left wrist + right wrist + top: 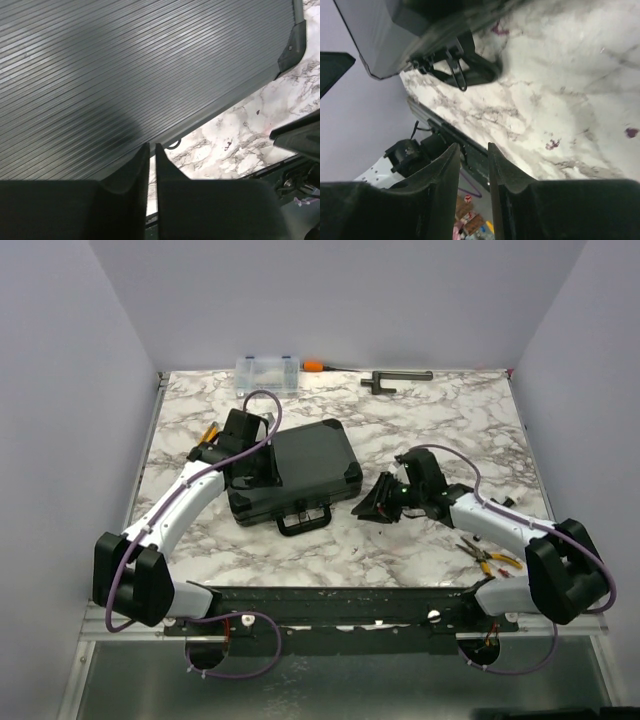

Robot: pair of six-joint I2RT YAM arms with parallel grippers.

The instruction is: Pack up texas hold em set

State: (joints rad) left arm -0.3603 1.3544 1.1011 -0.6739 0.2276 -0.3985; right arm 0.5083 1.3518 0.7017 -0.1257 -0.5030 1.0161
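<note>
Find the case (300, 465) shut and flat on the table (440, 430), left of centre, with its handle (305, 520) turned toward the arm bases. No chips, cards or dice to be seen outside, so probably packed already, with only the latching left to check. See the left gripper (252, 472) over the lid's left part, likely there to press it down, with fingers (130, 170) almost together, a thin slit between them, holding nothing; impossible to tell whether touching the lid or just above it. See the right gripper (370, 504) low over the table just beside the case's right front corner, aimed at the front edge, perhaps for a latch (457, 70), with fingers (442, 175) a narrow gap apart and empty. Note the lid's fine parallel ribs in dull dark grey, a moulded black corner cap (295, 45), a thin wire loop at the latch and a chunky rounded handle: a hard shell, unlikely to give under a push. Note also smooth, faintly glossy white marble veined in grey, so probably easy sliding for the case under a sideways shove.
</note>
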